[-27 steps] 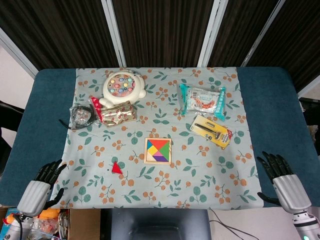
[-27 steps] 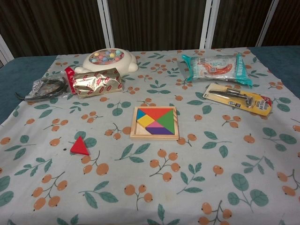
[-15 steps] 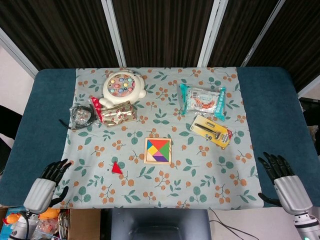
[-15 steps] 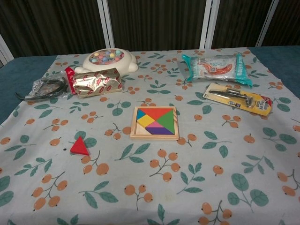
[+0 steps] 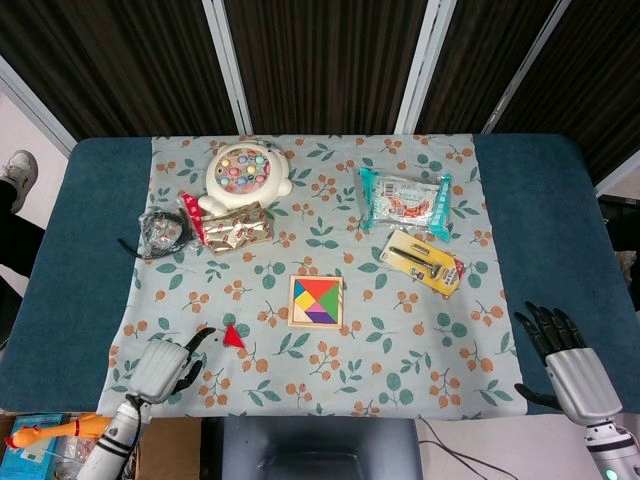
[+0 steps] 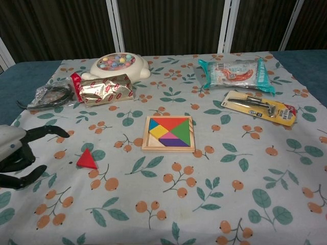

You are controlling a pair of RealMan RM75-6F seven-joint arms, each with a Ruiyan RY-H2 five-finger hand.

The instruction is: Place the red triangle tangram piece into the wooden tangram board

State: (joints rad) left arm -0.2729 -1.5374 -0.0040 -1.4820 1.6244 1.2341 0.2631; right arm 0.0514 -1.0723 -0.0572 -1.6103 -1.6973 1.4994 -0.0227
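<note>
Red triangle tangram piece (image 5: 234, 337) lies flat on the leaf-print cloth (image 5: 400, 330), down and to the left of the wooden tangram board (image 5: 316, 302) and well apart from it. My left hand (image 5: 165, 364) hovers just left of the triangle, fingers spread and curved, grasping nothing and not touching it. My right hand (image 5: 562, 360) sits far right of the board at the table's near edge, fingers apart, holding nothing.

— Can any writing be read on these things?

— None. The teal snack packet (image 6: 236, 73) carries white labels with print too small to make out, and so does the yellow blister card (image 6: 261, 107).

— And the gold foil packet with red ends (image 6: 104, 89)?

— Red marks on the foil, but blurred; no word or number is legible.
</note>
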